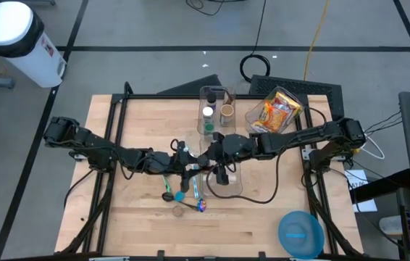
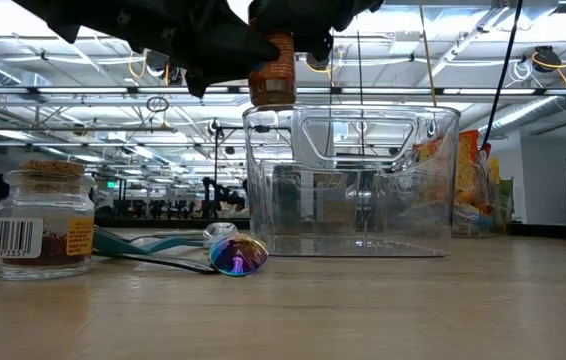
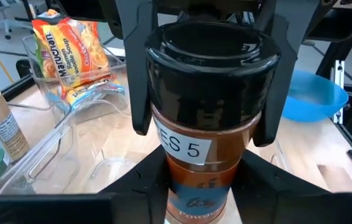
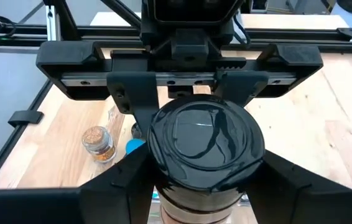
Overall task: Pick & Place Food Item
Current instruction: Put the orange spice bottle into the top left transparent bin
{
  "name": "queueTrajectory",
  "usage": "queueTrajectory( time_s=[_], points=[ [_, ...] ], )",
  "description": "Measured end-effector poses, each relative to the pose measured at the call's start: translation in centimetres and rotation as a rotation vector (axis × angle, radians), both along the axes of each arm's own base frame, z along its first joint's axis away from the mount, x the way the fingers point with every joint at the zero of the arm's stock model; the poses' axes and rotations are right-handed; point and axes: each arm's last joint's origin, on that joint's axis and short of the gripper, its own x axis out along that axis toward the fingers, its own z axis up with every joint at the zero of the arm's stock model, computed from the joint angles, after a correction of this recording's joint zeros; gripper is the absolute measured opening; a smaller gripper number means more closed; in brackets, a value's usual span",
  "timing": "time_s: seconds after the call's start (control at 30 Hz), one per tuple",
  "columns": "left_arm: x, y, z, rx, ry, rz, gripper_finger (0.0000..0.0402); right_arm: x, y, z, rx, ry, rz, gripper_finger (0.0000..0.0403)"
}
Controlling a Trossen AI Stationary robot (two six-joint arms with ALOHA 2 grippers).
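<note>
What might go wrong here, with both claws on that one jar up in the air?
1. The left claw holds the jar by its body while the right claw is at its glossy black lid; if they pull unevenly, the jar may slip or twist.
2. The jar hangs by the bin's rim; dropped, it could hit the rim or the spoon.

A brown spice jar with a glossy black lid (image 3: pixel 210 93) fills the centre of the frame, its white label reading "ES 5". The left gripper (image 3: pixel 194 186) clasps its body; the right gripper (image 3: pixel 207 74) straddles the lid from above. Upper left, orange noodle packets (image 3: pixel 70 53) sit in a clear plastic bin (image 3: pixel 51 140); a blue bowl (image 3: pixel 313 93) lies right.
</note>
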Motion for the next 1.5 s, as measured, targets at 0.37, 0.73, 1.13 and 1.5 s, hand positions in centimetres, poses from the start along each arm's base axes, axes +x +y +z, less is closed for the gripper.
queueTrajectory(
  time_s=[0.37, 0.73, 1.13, 1.5],
  points=[
    [-3.2, 0.5, 4.1, 0.001, -0.047, -0.018, 0.0293, -2.9, -2.4, 2.5, -0.146, 0.03, -0.212, 0.0195],
    [-4.1, 0.3, 3.9, -0.007, 0.019, 0.029, 0.0335, -4.8, -8.5, 0.6, -0.264, 0.121, -0.551, 0.0195],
    [-4.0, 0.5, 3.8, 0.01, 0.022, 0.057, 0.0335, -7.8, -13.7, -7.8, -0.086, 0.066, -0.603, 0.0195],
    [-4.0, 0.6, 3.8, 0.009, 0.021, 0.06, 0.0335, -8.8, -13.3, -10.7, -0.088, 0.049, -0.551, 0.0195]
  ],
)
